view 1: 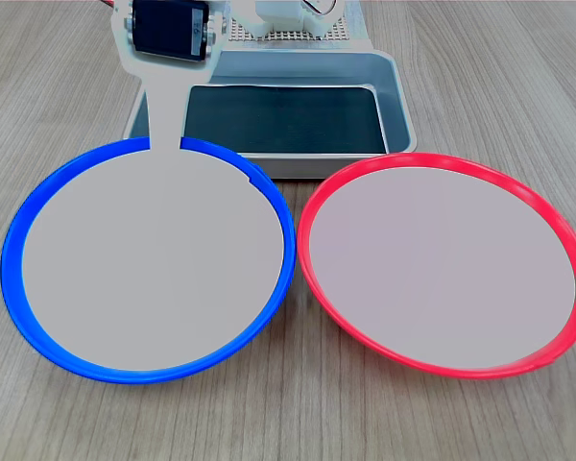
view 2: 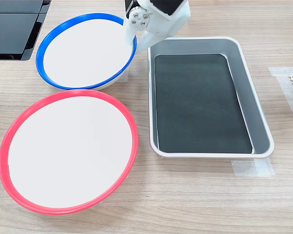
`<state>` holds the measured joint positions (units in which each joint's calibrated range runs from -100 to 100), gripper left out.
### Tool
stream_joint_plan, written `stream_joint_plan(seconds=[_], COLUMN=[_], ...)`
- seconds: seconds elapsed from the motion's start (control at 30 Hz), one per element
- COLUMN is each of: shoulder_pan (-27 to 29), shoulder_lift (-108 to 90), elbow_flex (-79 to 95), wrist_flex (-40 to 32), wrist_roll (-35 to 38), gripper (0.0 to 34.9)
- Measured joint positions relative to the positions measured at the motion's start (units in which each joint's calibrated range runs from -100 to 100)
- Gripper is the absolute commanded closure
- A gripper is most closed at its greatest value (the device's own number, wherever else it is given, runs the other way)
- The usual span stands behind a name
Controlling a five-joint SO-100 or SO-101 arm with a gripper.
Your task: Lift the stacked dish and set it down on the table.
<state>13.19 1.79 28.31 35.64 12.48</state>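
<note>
The stacked dish, a blue-rimmed plate (view 1: 149, 259) (view 2: 85, 51), lies nearly flat low on the table (view 1: 298, 413) (view 2: 195, 195), beside the red-rimmed plate and apart from it. Its rim notch shows at the far right in the first exterior view. My gripper (view 1: 166, 142) (view 2: 133, 44) is shut on the dish's far rim, one white finger over the inside and one outside. Whether the dish's full weight rests on the wood I cannot tell.
A red-rimmed plate (view 1: 446, 264) (view 2: 68, 151) sits on the table next to the dish. A grey metal tray (view 1: 396, 96) (view 2: 256, 97) with a dark bottom stands close behind both. A black object (view 2: 14, 24) fills the second exterior view's top left corner. Tape strips (view 2: 251, 168) lie by the tray.
</note>
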Motion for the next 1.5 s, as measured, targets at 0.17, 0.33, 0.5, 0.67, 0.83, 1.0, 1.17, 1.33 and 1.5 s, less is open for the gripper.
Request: stream_joint_plan(seconds=[0.17,0.33,0.5,0.67,0.83,1.0,1.17,1.33,1.5], shoulder_pan=[-0.2,-0.1,-0.1,-1.2,-7.9,-14.2,-14.5,-13.8,-13.9], shoulder_lift=[-0.1,-3.2,-13.4,-26.3,-45.0,-68.8,-87.1,-95.1,-99.7], elbow_flex=[0.3,3.3,9.3,14.0,22.8,44.5,62.4,71.3,71.7], wrist_flex=[0.0,0.4,2.9,12.1,13.5,-0.6,-3.6,-2.9,5.1], wrist_roll=[0.1,1.1,2.5,2.4,-3.0,-9.4,-10.6,-11.2,-13.0], gripper=[25.8,27.2,27.9,34.8,34.9,34.9,34.9,34.9,34.9])
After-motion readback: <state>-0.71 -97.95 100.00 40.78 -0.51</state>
